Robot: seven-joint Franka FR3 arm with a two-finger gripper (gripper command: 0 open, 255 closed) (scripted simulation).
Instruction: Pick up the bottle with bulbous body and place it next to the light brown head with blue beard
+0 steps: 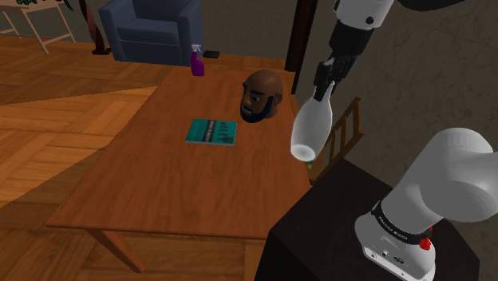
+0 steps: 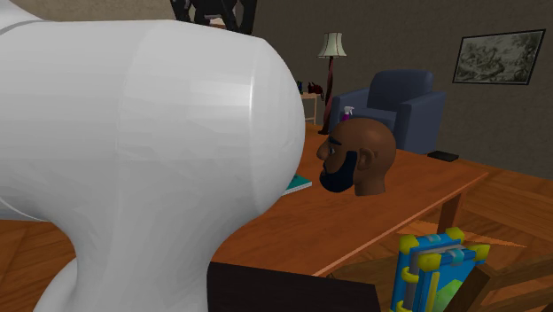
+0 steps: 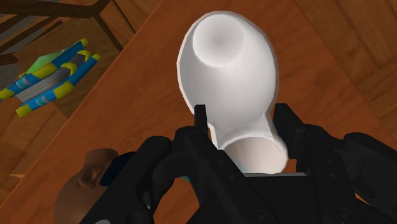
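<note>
Clamped on the neck of a plain white bottle with a bulbous body (image 1: 310, 128), the black two-finger hand (image 1: 323, 89) hangs in the air above the brown wooden surface (image 1: 160, 184), close to its edge on the shoulder view's right. The bottle is clear of the surface and points its rounded base down and away from the hand. In the wrist view the fingers (image 3: 283, 121) press on the neck from both sides, and the bulb (image 3: 229, 63) juts out beyond them. A brown bald head with a dark beard (image 1: 262, 94) stands on the surface nearer its far end, apart from the bottle. A teal book (image 1: 212, 132) lies flat just beside the head, toward the middle of the surface. A small purple spray bottle (image 1: 197, 62) stands at the far edge, with a blue armchair (image 1: 152, 28) behind it on the floor. A blue, yellow and green toy (image 3: 51, 79) rests on a wooden chair (image 1: 343, 132) off the near side edge.
</note>
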